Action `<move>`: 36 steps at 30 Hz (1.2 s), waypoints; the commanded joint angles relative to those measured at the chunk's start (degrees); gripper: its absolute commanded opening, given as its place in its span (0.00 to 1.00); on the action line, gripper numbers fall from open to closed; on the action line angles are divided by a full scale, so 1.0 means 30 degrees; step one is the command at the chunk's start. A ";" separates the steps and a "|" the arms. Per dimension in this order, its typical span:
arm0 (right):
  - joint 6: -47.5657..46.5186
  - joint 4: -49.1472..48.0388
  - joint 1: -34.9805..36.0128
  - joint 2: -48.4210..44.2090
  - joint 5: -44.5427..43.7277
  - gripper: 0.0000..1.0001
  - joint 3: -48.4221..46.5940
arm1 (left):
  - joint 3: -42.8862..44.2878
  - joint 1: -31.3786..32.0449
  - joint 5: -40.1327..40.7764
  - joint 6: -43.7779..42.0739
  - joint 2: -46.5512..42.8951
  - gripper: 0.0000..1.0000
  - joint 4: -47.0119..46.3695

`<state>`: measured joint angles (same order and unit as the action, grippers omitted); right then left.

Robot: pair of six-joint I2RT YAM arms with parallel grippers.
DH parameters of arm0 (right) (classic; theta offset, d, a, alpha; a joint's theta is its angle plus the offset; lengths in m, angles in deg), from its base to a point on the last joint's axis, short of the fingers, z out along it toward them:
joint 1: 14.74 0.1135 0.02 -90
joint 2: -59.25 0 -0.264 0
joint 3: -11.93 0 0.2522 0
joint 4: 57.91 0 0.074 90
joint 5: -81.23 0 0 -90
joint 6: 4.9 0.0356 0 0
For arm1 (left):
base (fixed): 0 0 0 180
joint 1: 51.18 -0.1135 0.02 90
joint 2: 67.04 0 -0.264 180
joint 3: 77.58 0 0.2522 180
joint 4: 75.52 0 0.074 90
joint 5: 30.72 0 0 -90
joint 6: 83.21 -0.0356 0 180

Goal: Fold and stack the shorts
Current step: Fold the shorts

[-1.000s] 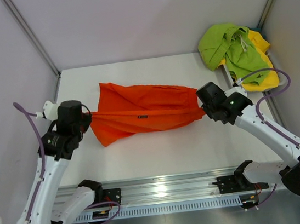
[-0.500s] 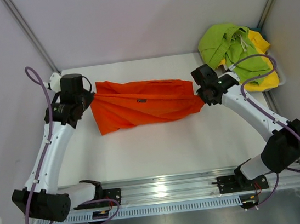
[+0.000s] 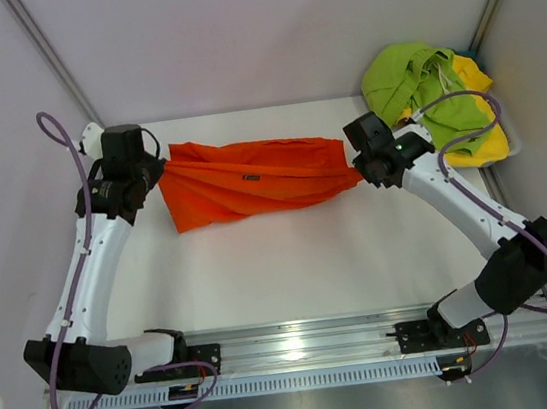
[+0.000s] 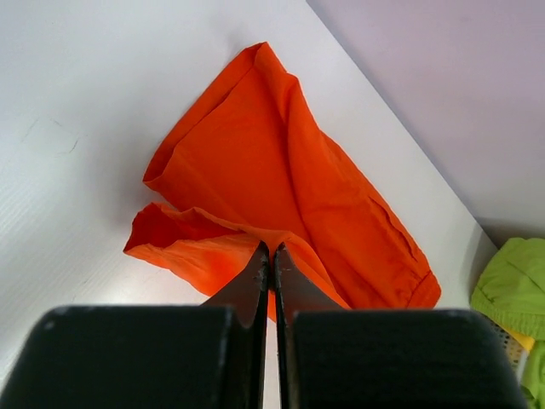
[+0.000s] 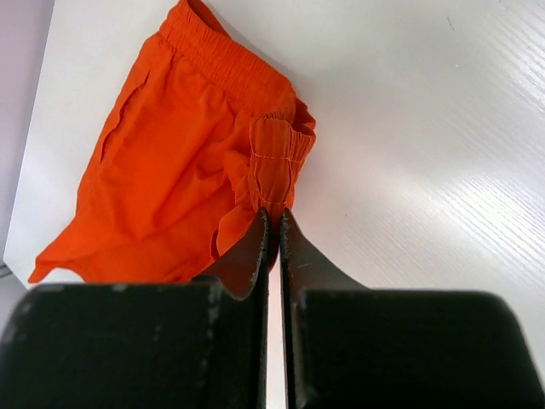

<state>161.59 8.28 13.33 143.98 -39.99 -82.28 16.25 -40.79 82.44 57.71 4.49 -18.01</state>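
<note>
The orange shorts (image 3: 250, 182) hang stretched sideways between my two grippers over the far half of the white table (image 3: 293, 273). My left gripper (image 3: 157, 175) is shut on their left hem end (image 4: 271, 241). At the right end my right gripper (image 3: 356, 165) is shut on the bunched elastic waistband (image 5: 274, 170). The cloth (image 4: 298, 179) sags toward the table in loose folds, and part of it (image 5: 162, 187) lies on the surface. Lime green shorts (image 3: 419, 84) lie heaped over yellow shorts (image 3: 487, 141) at the far right corner.
A white basket rim (image 3: 511, 148) shows under the green and yellow heap. Grey walls enclose the table on the left, far and right sides. A metal rail (image 3: 302, 347) with the arm bases runs along the near edge.
Both grippers have carried the orange shorts away from the arm bases toward the back wall, and both arms have stretched out further; the grips have not changed.
</note>
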 commanded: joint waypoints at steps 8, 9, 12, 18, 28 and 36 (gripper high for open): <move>0.2363 0.2270 0.2385 -0.5267 -0.1867 0.00 0.2818 | -0.1053 -0.0242 -0.1127 -0.0010 -0.4093 0.00 0.0535; 0.2568 0.2416 0.2593 -0.5593 -0.2042 0.00 0.3053 | -0.1520 -0.0155 -0.1156 0.0078 -0.4473 0.00 0.0506; 0.3535 0.3847 0.3267 -0.6853 -0.2423 0.00 0.3873 | -0.2402 0.0080 -0.1215 0.0254 -0.5792 0.00 0.0709; 0.5177 0.5522 0.4059 -0.9516 -0.2777 0.00 0.4724 | -0.2581 0.0842 -0.1186 0.0401 -0.6967 0.00 0.1354; 0.5237 0.5817 0.3768 -0.8911 -0.3772 0.00 0.3847 | -0.0357 0.0872 -0.0454 -0.0360 -0.4158 0.00 0.0800; 0.2455 0.2746 0.0255 -0.7326 -0.1343 0.00 0.3905 | 0.0700 0.0872 0.0132 -0.0799 -0.1667 0.00 -0.0635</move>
<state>172.74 17.74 18.03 121.29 -41.91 -69.03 14.79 -37.73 77.50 57.86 -1.35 -15.43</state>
